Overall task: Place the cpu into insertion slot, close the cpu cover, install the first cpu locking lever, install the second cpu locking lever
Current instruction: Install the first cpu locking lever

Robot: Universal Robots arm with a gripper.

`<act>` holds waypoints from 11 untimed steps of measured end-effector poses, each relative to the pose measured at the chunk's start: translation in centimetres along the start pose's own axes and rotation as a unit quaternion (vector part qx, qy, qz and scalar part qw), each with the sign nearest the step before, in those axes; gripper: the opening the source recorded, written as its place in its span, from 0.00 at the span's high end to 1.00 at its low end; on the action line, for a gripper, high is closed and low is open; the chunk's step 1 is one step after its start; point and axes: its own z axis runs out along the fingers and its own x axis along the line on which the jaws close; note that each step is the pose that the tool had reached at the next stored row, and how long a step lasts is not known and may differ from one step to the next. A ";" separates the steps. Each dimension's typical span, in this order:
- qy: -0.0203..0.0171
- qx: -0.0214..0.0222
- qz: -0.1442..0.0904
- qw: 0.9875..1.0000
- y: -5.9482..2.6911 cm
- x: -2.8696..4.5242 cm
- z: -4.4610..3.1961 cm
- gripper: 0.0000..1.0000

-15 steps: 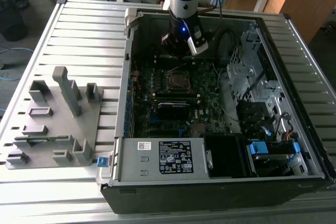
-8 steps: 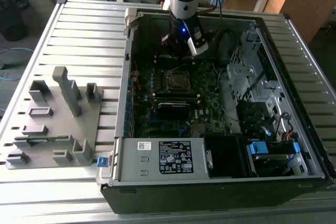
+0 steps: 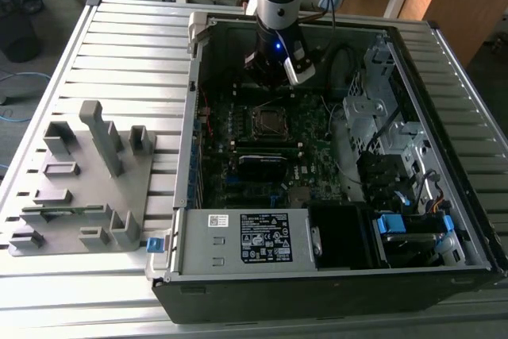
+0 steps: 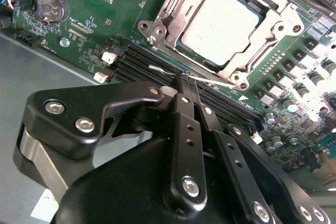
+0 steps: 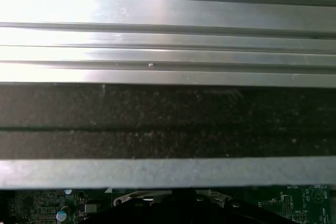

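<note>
The motherboard (image 4: 100, 19) is dark green, dotted with small silver and white parts. The cpu (image 4: 220, 24) shows a pale silver-grey top, framed by the shiny silvery cpu cover (image 4: 265, 43). The gripper (image 4: 186, 90) is glossy black with silver screw heads. In the exterior view, the computer case (image 3: 317, 287) is black outside and grey inside, resting on a table (image 3: 131, 45) of ribbed light-grey slats; a plain grey fixture (image 3: 87, 180) sits toward the table's edge at the exterior view's left. Blue clips (image 3: 397, 224) mark the case's near corner.

The white label (image 3: 265, 237) on the power supply (image 3: 246, 240) carries illegible print.
</note>
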 end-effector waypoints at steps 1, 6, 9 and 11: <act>0.000 0.000 0.000 1.000 0.00 -0.04 0.01 0.90; 0.000 0.000 0.000 1.000 0.00 -0.25 0.05 0.90; 0.000 0.000 0.000 1.000 0.04 -0.27 0.06 0.90; 0.000 0.000 0.000 1.000 0.10 -0.27 0.09 0.90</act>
